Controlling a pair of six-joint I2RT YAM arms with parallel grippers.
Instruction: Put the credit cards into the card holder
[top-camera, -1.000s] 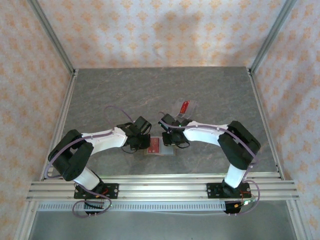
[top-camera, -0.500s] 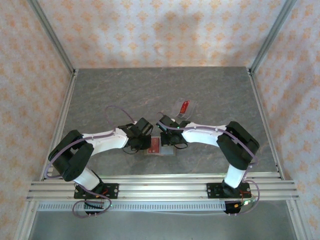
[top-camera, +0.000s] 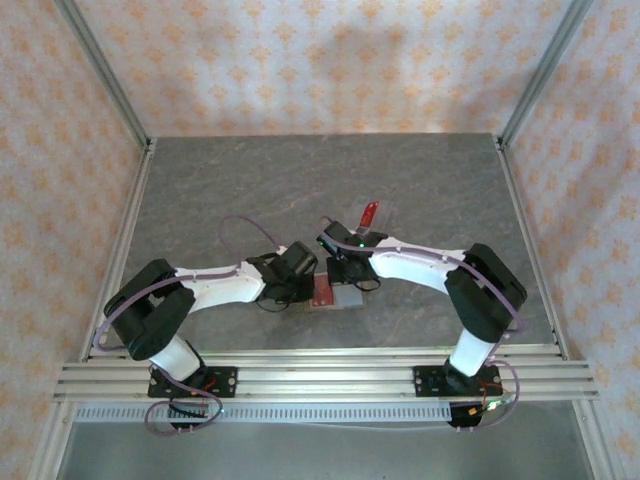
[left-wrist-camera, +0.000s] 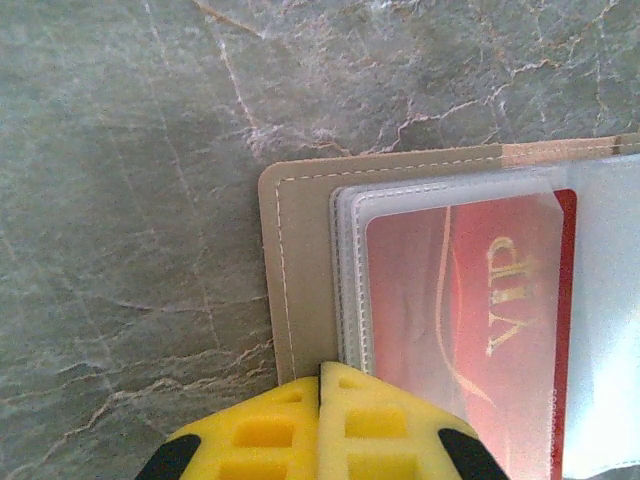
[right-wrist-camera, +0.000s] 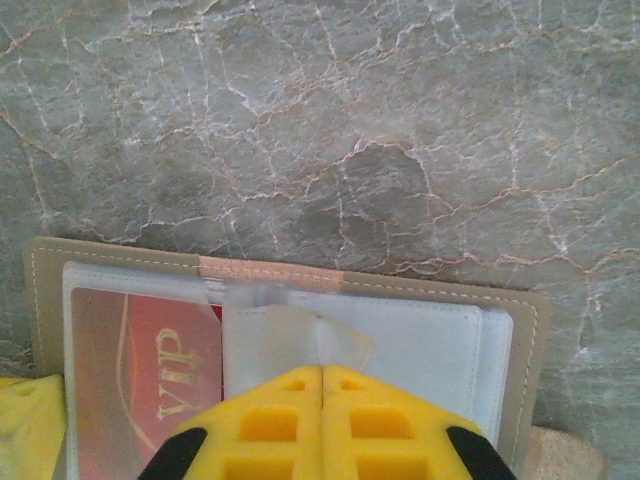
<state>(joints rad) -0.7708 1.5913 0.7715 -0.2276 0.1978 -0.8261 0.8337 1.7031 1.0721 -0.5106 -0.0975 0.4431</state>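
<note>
Card holder (top-camera: 346, 298) lies open and flat on the bench (top-camera: 250, 190), near centre, between the 2 arms. 1 red card (left-wrist-camera: 470, 300), marked VIP, sits inside its left clear sleeve; the right sleeve looks empty.

Left fingers (left-wrist-camera: 265, 430) are together, tips at the near edge of the left flap, likely pinning it. Right fingers (right-wrist-camera: 380, 420) are together over the right half. Whether they nip the lifted bit of clear sleeve ahead of them, I cannot tell.

A 2nd red card (top-camera: 369, 213) stands upright farther back, right of centre.

Step judged: 1 card stowed, 1 to go. Next calls for the right arm to fetch that card, with the left pinning the holder open.
</note>
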